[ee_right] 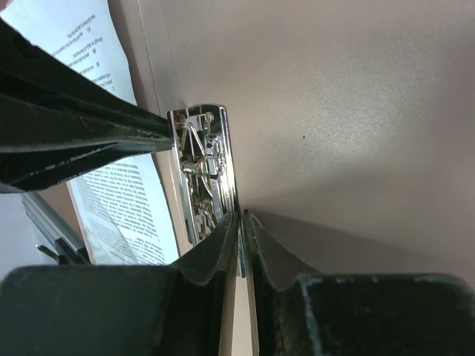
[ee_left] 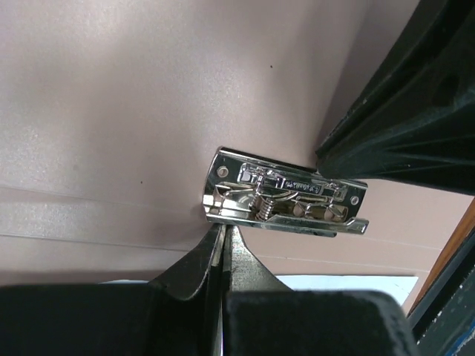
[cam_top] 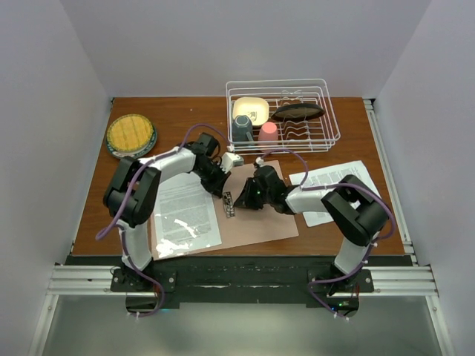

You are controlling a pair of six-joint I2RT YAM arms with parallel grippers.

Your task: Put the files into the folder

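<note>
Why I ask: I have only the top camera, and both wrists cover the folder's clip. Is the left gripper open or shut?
Observer: Shut. In the left wrist view the left gripper has its fingers pressed together, tips at the long edge of the clip.
Operator: And the right one?
Observer: The right gripper is shut too, tips at one end of the clip.
Operator: Is a sheet under the clip?
Observer: No. A strip of bare folder separates the printed sheet from it.
</note>
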